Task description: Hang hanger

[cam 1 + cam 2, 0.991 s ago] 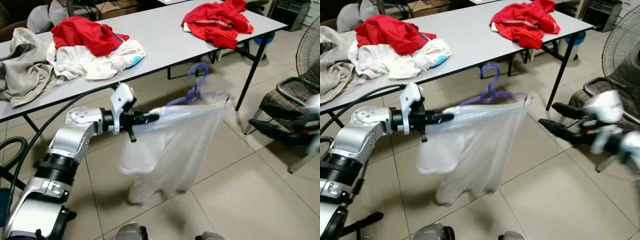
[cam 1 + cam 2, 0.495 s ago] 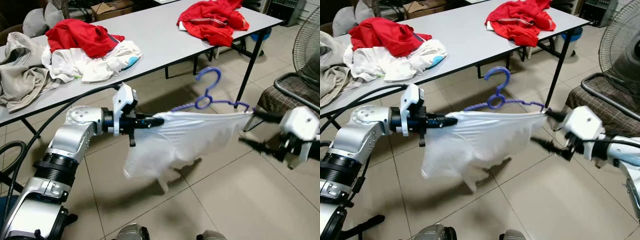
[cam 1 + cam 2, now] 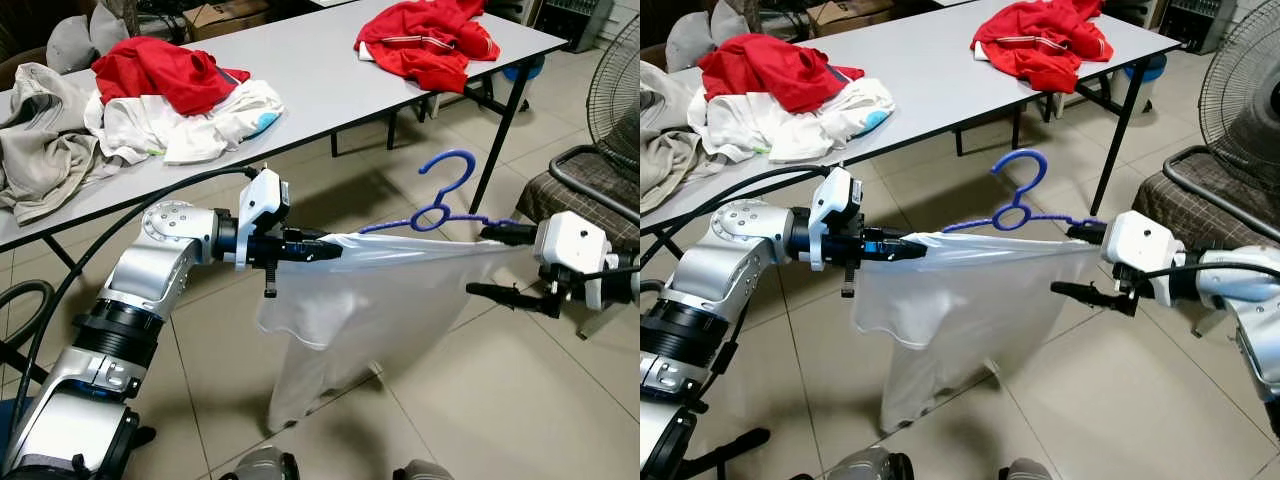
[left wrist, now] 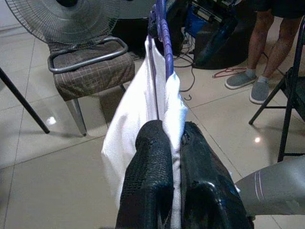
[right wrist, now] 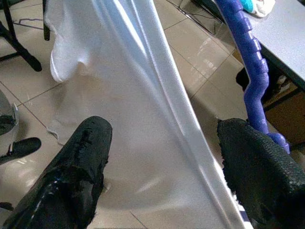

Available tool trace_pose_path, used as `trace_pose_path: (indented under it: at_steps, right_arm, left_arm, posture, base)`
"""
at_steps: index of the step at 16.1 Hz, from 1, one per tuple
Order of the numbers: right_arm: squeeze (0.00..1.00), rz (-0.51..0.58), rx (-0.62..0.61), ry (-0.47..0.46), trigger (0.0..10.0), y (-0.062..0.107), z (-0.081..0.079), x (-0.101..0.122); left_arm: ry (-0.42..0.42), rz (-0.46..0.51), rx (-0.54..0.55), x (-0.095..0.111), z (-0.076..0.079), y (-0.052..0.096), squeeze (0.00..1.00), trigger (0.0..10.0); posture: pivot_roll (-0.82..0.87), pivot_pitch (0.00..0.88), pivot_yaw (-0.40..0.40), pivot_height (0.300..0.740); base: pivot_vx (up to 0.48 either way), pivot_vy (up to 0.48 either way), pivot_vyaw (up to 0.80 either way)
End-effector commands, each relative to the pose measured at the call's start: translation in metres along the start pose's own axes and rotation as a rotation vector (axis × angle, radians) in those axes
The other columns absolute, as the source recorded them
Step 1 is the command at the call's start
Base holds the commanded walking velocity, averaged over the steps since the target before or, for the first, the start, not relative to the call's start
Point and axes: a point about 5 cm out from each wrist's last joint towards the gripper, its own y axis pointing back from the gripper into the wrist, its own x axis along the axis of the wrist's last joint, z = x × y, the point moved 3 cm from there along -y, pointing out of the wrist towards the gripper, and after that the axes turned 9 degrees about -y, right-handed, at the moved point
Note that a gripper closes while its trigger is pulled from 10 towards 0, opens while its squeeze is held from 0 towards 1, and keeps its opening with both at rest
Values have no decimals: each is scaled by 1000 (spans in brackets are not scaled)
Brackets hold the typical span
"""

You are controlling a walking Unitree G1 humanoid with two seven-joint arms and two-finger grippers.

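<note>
At mid-frame my left gripper [image 3: 325,248] is clamped on one shoulder of the white shirt [image 3: 370,300] draped over the blue hanger [image 3: 440,205]. At right, my right gripper [image 3: 495,262] stands wide apart around the shirt's other end.

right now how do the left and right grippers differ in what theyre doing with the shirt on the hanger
The left gripper is shut on one shoulder of the white shirt; the right gripper is open, its fingers spread around the other end by the blue hanger. Both are held out level at the same height, with the shirt stretched between them.
</note>
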Motion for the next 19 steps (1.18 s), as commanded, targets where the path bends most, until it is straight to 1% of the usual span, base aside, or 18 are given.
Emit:
trace_pose_path:
  at_steps: [1, 3, 4, 5, 6, 8, 12, 13, 16, 17, 18, 19]
  right_arm:
    - [0, 6, 23, 24, 10000, -2, 0, 6]
    - [0, 4, 62, 8, 10000, -5, -4, 4]
    - [0, 2, 101, 2, 10000, -8, -8, 2]
    - [0, 4, 164, -19, 10000, -10, -16, 3]
    - [0, 6, 189, -28, 10000, -10, -20, 3]
    - [0, -25, 282, -56, 10000, -10, -34, -1]
    - [0, -12, 305, -68, 10000, -13, -37, 2]
    - [0, -11, 293, -59, 10000, -14, -36, 3]
    - [0, -8, 129, 25, 10000, -16, -19, 6]
    - [0, -14, 95, 42, 10000, -17, -18, 7]
    - [376, -34, 72, 47, 10000, -20, -26, 3]
    - [1000, -53, 61, 40, 10000, -22, -31, -1]
  left_arm:
    - [-60, -2, -18, 10, -4, 0, 0, 0]
    - [-59, -1, -22, 10, -3, 0, 0, 0]
    - [-62, -1, -25, 10, -2, 0, 0, 0]
    - [-69, -23, -5, 7, -5, -1, 0, 0]
    - [-73, -34, 6, 6, -7, -1, 0, 0]
    - [-63, -24, 24, 6, -10, -1, 0, 0]
    - [-60, -24, 21, 5, -11, -1, 0, 0]
    - [-59, -21, 17, 5, -10, -1, 0, 0]
    - [-50, -8, 23, 5, -11, -2, 0, 0]
    - [-44, 3, 32, 5, -11, -2, 0, 0]
    - [-24, 30, 50, 5, -11, -1, 0, 0]
    - [-15, 39, 58, 5, -10, -1, 0, 0]
  posture:
    - [-179, 0, 94, 740]
    - [-175, 0, 88, 740]
    - [-176, 0, 89, 740]
    - [-176, 0, 89, 740]
    - [-176, 0, 89, 740]
    - [-176, 0, 89, 740]
    - [-178, 0, 88, 740]
    - [-177, 0, 88, 740]
    - [-168, 0, 71, 740]
    - [-166, 0, 68, 740]
    - [-163, 0, 61, 740]
    - [-163, 0, 61, 740]
  base:
    - [0, 0, 0]
    - [0, 0, 0]
    - [0, 0, 0]
    - [0, 0, 0]
    - [0, 0, 0]
    - [0, 0, 0]
    - [0, 0, 0]
    - [0, 0, 0]
    - [0, 0, 0]
    - [0, 0, 0]
    - [0, 0, 0]
    - [0, 0, 0]
